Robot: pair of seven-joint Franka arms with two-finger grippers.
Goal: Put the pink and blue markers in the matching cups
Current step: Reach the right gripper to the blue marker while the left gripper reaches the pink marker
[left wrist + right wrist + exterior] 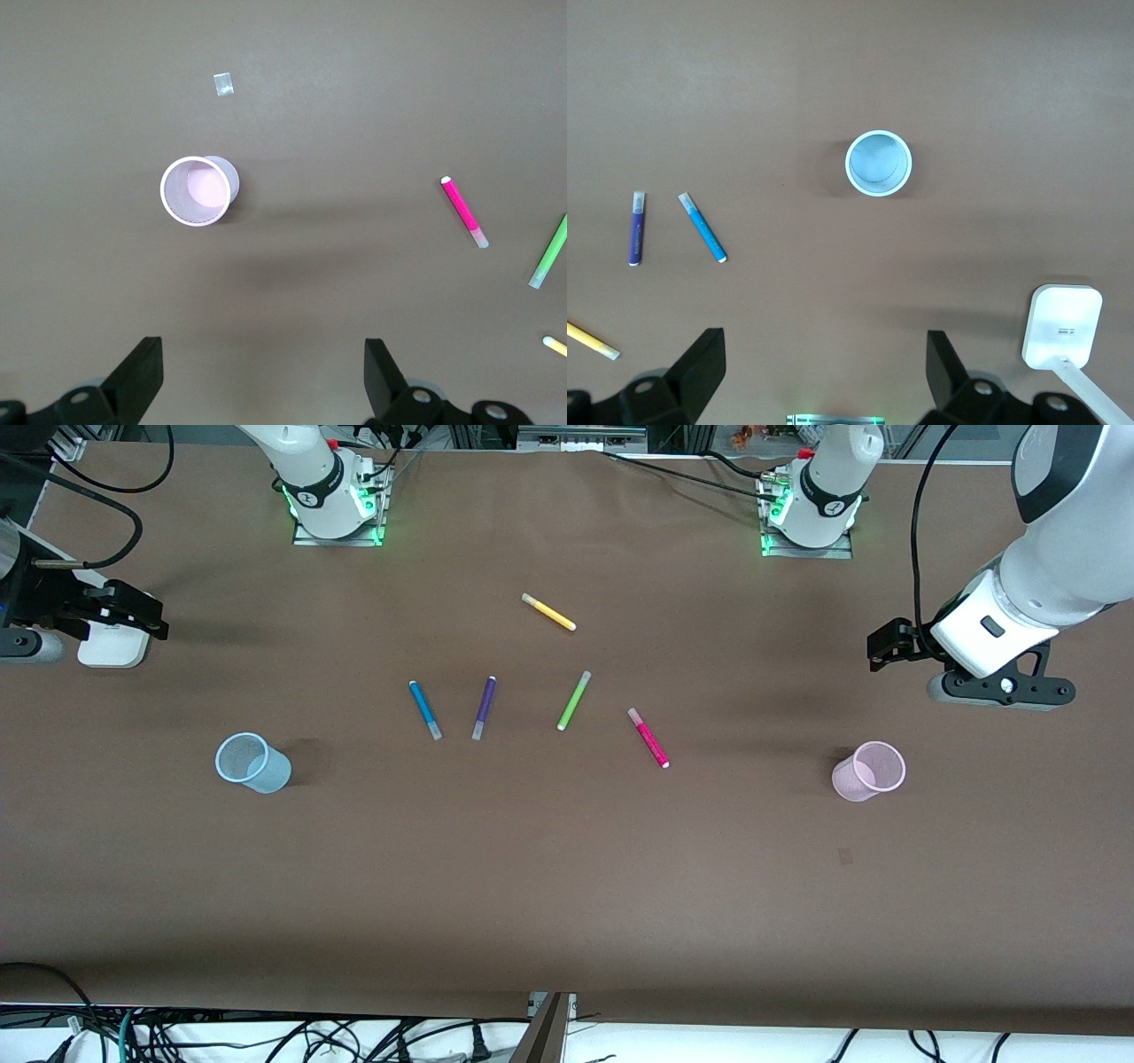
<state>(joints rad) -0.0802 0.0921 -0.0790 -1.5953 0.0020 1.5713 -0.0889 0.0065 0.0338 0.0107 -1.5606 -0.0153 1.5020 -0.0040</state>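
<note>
The brown table (567,886) carries 2 cups and 5 markers, all lying apart from one another.

The left arm (1054,558) hangs at its own end of the table, and the left gripper (881,646) is up in the air over bare table, just above the pink cup as the front view shows it. Its fingers (142,376) are spread wide and hold nothing. The right arm waits at the other end; the right gripper (146,615) is over bare table there, beside a small white box (111,646), with its fingers (700,363) also wide apart and empty.

The pink cup (869,771) stands upright toward the left arm's end, and the blue cup (253,763) stands upright toward the right arm's end. Both are empty.

The markers lie flat in the middle of the table, between the 2 cups. The pink marker (648,738) is the one closest to the pink cup, though well apart from it. The blue marker (425,709) is the one closest to the blue cup, also well apart. Between them lie a purple marker (484,708), just beside the blue one, and a green marker (574,701). A yellow marker (548,612) lies farther from the front camera than the other 4.

A small scrap of tape (223,84) sits on the table near the pink cup.
</note>
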